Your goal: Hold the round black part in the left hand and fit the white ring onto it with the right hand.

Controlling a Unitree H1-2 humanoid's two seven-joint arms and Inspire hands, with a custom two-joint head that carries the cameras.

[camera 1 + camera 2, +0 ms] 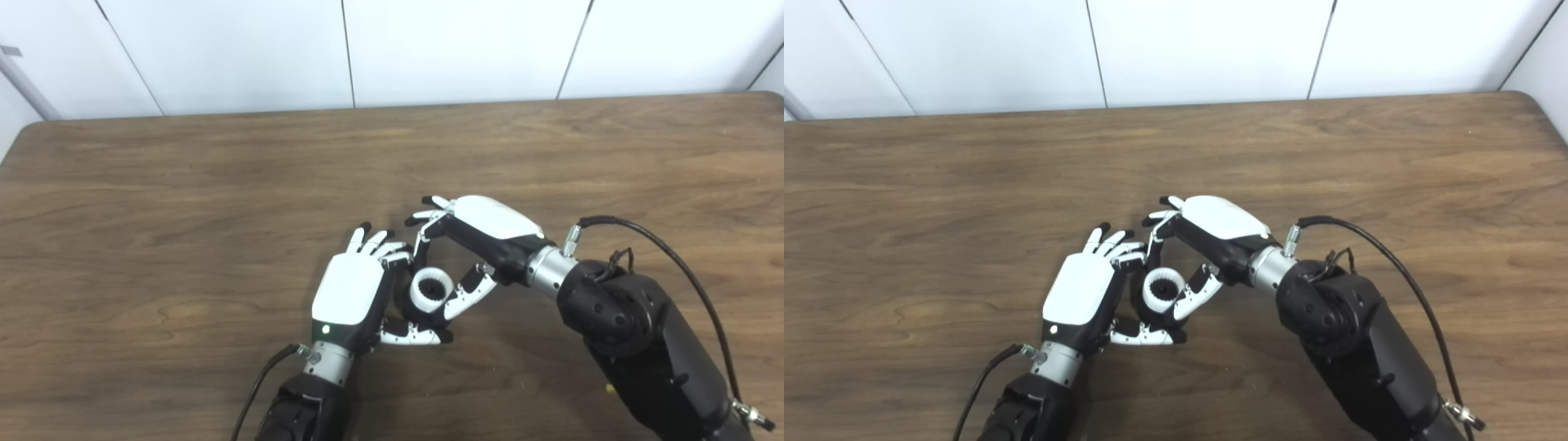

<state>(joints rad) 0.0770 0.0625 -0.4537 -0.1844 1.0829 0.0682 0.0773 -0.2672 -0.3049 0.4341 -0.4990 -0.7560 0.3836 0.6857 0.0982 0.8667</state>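
My left hand [352, 294] is low on the table, shut on the round black part [407, 301], which shows as a dark rim between its fingers and thumb. The white ring [431, 289], toothed inside, sits on top of the black part, open side up; it also shows in the right eye view [1164, 288]. My right hand [484, 229] reaches in from the right and arches over the ring. Its thumb presses the ring's right side and a finger comes down at the ring's far left side. The lower part of the black part is hidden.
The brown wooden table [184, 184] runs to a white panelled wall at the back. Black cables run along my right forearm [674, 257] and left wrist [263, 380]. The table's right rear corner shows in the right eye view [1540, 107].
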